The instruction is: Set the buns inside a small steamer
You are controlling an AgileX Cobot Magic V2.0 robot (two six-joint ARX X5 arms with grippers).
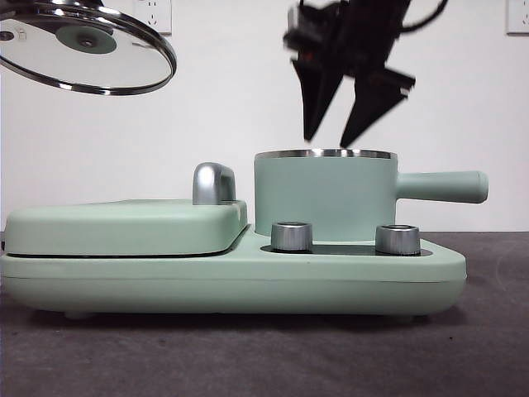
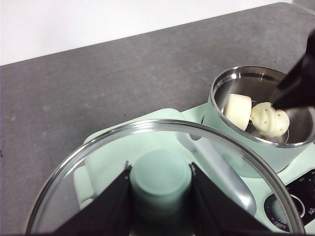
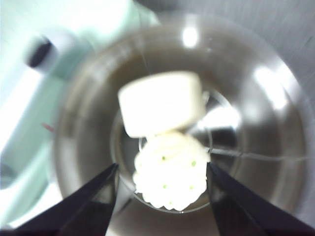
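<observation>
Steamer [image 1: 324, 198] mouth: uncovered; lid [image 1: 87, 45] held high aside by left gripper [image 2: 160, 179]. Right gripper [image 1: 337, 132], jaws apart, occupies airspace just above rim.

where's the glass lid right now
The left gripper holds the glass lid by its knob, raised in the air beside the open steamer, above the flat griddle.

A: The front camera sits low, level with the mint-green cylindrical steel-rimmed pot [image 1: 324, 194], close.

B: Both wrist cameras look down into that pot [image 2: 261, 113] [image 3: 182, 123]; the right one nearer, blurred.
</observation>
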